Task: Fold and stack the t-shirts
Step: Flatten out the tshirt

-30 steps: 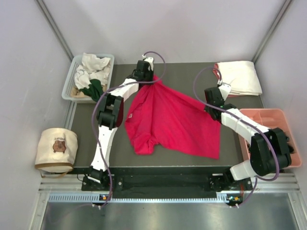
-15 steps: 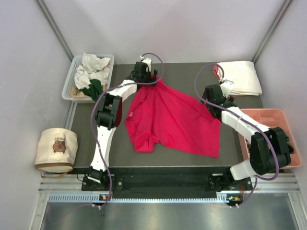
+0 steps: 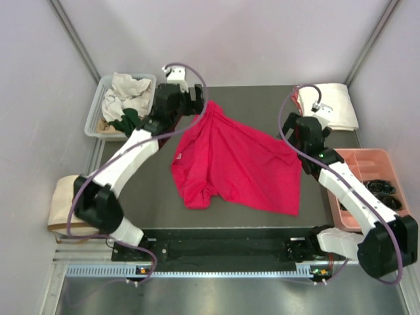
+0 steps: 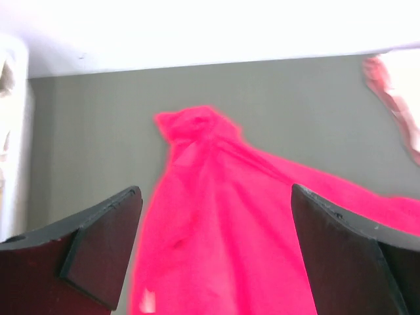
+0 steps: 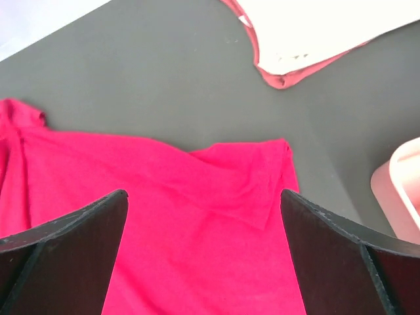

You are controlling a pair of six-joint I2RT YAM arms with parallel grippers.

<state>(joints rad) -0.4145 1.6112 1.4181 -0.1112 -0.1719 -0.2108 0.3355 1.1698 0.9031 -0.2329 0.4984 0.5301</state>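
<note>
At the lower left a round beige bag (image 3: 60,197) sat off the table, partly behind the left arm (image 3: 125,164). In the upper left a pale basket (image 3: 90,121) held crumpled t-shirts (image 3: 128,92), white and dark green. The left gripper (image 4: 215,193) hung with its jaws spread wide, holding nothing, near the upper corner of the crimson t-shirt (image 3: 236,161). That shirt lay rumpled across the middle of the dark table (image 3: 141,190). The right gripper (image 5: 203,193) was equally wide and empty near the shirt's right corner. A folded cream-white t-shirt (image 3: 331,105) lay at the upper right, with a pink tray (image 3: 354,153) below it.
</note>
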